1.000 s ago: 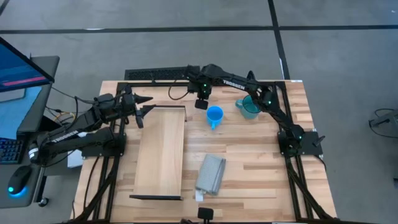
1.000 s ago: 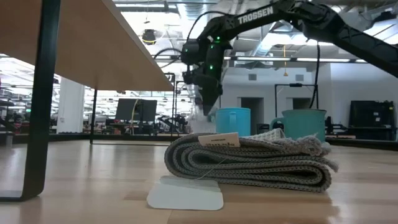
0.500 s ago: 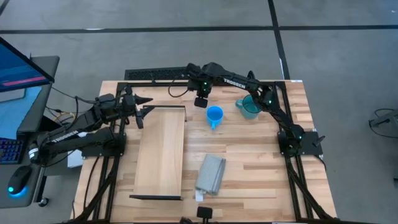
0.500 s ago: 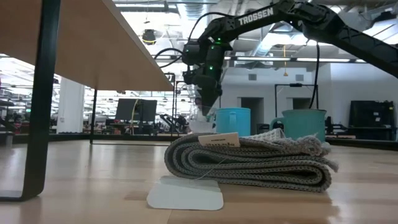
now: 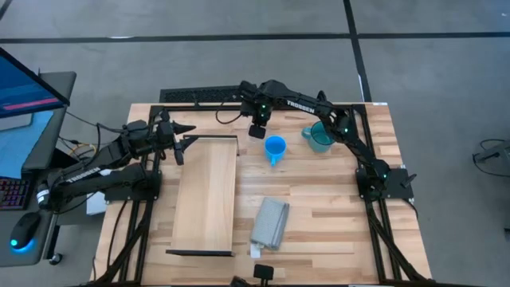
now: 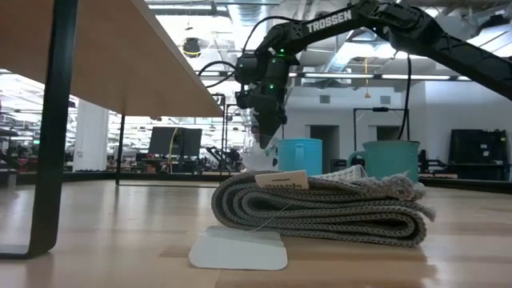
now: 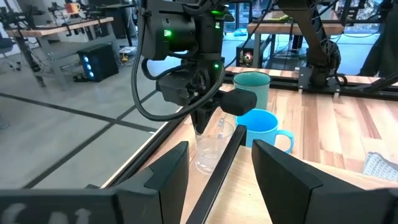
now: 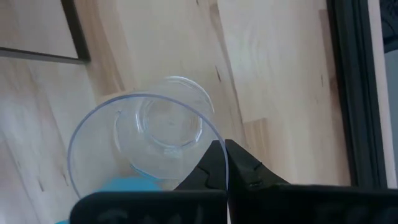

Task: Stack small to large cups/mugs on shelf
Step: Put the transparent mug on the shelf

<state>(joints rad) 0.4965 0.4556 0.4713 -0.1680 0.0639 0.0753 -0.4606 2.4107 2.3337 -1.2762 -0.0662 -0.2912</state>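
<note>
The small clear cup (image 7: 211,148) stands beside the shelf's far end, with my right gripper (image 5: 256,129) shut on its rim from above. The blue mug (image 5: 275,147) stands on the table just right of it, and the teal mug (image 5: 320,137) farther right. The shelf (image 5: 205,195) is a pale board raised on dark end legs (image 6: 50,128). My left gripper (image 5: 186,137) hovers open at the shelf's far left corner and touches nothing. My right gripper pinches the clear cup's rim (image 8: 219,144), one finger inside the cup wall and one outside. The fingers (image 7: 202,121) point down from above. The cup hangs slightly tilted below them; whether its base touches the table I cannot tell.
A folded grey cloth (image 5: 271,222) lies on a white card (image 6: 238,248) near the front, right of the shelf. Black rails (image 5: 199,97) frame the table's far edge and sides. A monitor (image 5: 28,80) stands off the table's left.
</note>
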